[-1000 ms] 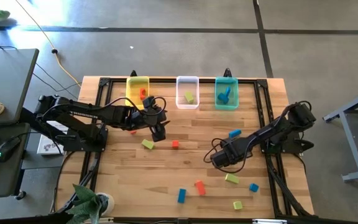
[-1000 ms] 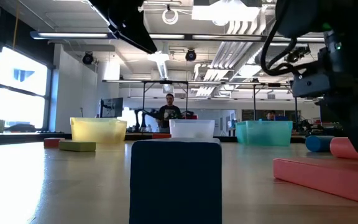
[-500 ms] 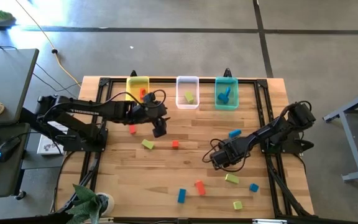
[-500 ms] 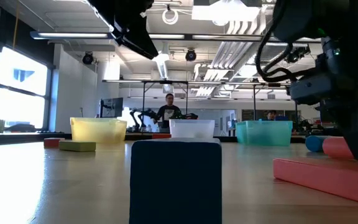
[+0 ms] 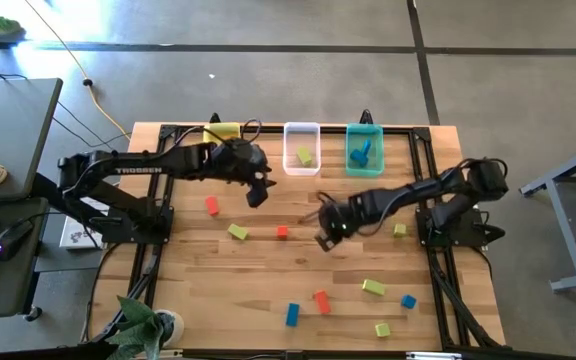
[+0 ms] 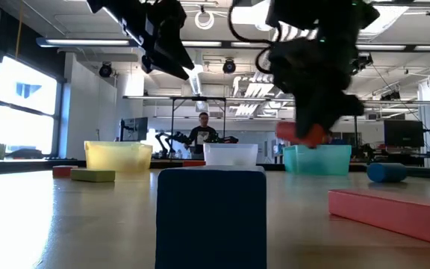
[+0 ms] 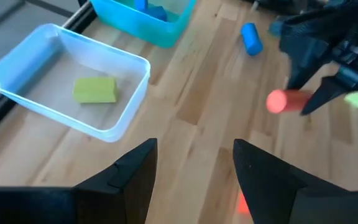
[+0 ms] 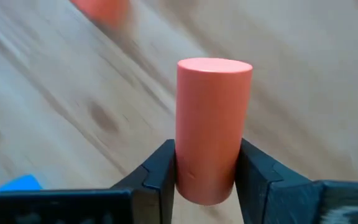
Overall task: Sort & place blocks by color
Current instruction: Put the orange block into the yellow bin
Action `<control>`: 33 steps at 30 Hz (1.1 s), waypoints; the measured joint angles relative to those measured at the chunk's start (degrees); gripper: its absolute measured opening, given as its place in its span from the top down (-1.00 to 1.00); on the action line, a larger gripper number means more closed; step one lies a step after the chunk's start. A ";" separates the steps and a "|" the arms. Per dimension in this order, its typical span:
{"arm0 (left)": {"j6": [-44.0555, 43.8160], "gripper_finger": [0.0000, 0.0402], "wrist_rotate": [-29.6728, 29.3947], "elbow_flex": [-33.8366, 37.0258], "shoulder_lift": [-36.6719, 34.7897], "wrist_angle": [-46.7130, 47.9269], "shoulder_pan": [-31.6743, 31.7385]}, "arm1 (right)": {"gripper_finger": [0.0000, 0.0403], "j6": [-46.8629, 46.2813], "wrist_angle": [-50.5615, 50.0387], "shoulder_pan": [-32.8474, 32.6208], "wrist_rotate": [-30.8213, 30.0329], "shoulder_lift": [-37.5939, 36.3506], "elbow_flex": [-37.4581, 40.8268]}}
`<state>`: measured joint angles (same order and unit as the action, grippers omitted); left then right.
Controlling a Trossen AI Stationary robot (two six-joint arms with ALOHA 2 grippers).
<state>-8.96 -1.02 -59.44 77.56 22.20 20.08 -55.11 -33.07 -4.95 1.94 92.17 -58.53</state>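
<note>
The right claw [image 8: 207, 186] grips a short red-orange cylinder block [image 8: 212, 127] between its two dark fingers, raised above the middle of the wooden desk [image 5: 268, 280], in front of the clear translucent plastic bin [image 5: 301, 148]. The left claw [image 7: 191, 174] hangs with its fingers partly open and empty, near the yellow translucent bin [image 5: 220, 131]. Other small blocks lie scattered: a blue bar [image 5: 292, 314], a yellow-green bar [image 5: 238, 232].
</note>
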 joint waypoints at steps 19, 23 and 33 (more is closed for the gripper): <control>-14.58 0.00 19.52 0.00 0.00 -15.34 11.85 | 0.50 40.41 5.06 21.83 12.55 -0.74 -16.30; -18.27 -0.09 20.37 0.00 0.00 -16.62 13.81 | 0.50 44.41 4.97 25.11 15.80 -0.73 -20.00; -22.98 -0.32 23.35 0.00 0.02 -20.58 15.01 | 0.50 46.15 6.33 30.25 18.14 -0.73 -25.54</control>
<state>-31.94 22.33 -59.44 77.58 1.63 35.09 -8.97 -26.74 25.30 20.08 91.44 -84.07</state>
